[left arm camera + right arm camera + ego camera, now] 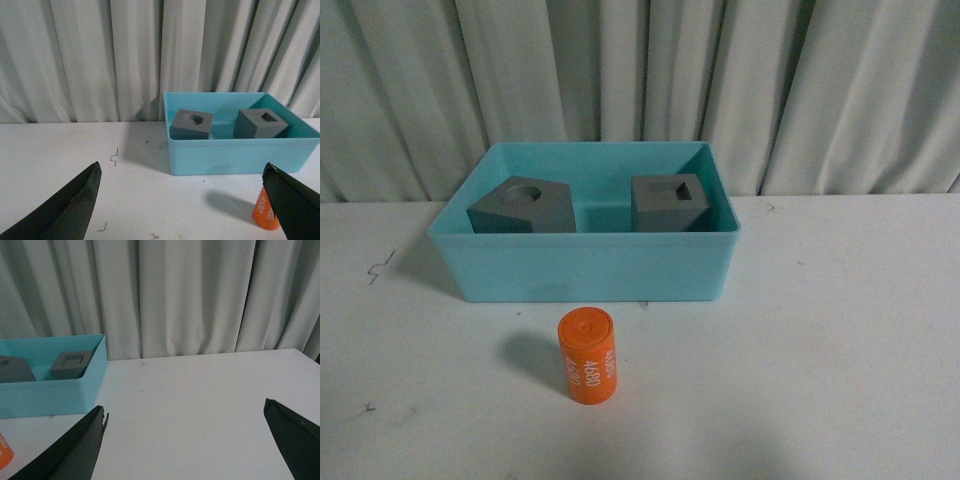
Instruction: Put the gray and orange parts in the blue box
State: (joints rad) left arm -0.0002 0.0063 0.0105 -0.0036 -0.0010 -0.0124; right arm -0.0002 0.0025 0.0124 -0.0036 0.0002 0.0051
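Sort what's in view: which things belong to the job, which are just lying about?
Job: blue box; gray cube with round recess, in the box; gray cube with rectangular recess, in the box; orange cylinder, outside, in front of the box.
Just there: white table; curtain; small dark marks on the table.

A staged lab setup — white table [840, 350] closed off behind by a pleated pale curtain [640, 70]
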